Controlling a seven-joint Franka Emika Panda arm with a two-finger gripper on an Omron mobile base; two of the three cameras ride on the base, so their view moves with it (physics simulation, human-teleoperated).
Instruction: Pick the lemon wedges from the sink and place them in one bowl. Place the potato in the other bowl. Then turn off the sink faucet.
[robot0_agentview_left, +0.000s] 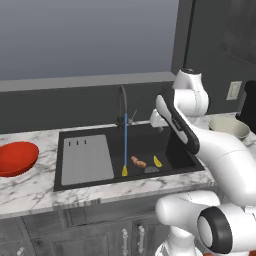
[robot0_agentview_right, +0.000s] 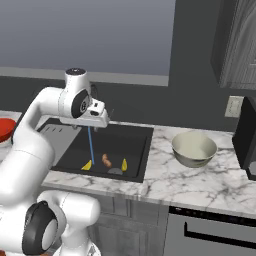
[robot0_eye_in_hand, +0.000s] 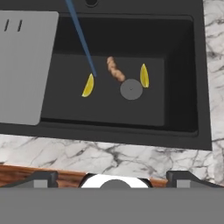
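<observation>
In the centre of the hand view, inside the black sink (robot0_eye_in_hand: 183, 87): two lemon wedges and the potato (robot0_eye_in_hand: 114, 69), all on the basin floor, none yet lifted. Left lemon wedge (robot0_eye_in_hand: 88, 85) touching the foot of the blue water stream (robot0_eye_in_hand: 81, 37); right lemon wedge (robot0_eye_in_hand: 144, 75) just beside the round drain (robot0_eye_in_hand: 131, 89), at its upper right; potato between the two wedges, touching or nearly touching the drain's upper left edge. At the bottom of the same view, gripper (robot0_eye_in_hand: 113, 177) high above the basin, jaws spread wide and empty.

Best to start with one wedge, probably the right one, well clear of the stream. Centre over it before descending. Turn the hand so the fingers close across the thin flanks of the wedge, not along its length. Go low enough to straddle it without striking the floor, then close gently; likely to squirt out under a hard squeeze. Keep clear of the potato on the left side.

At the right of the right base view, grey-beige bowl (robot0_agentview_right: 194, 148) on the marble counter, apparently empty, a short carry from the sink. At the left edge of the left base view, red bowl (robot0_agentview_left: 17, 157), for the potato. Faucet (robot0_agentview_left: 122, 102) running, for last.
</observation>
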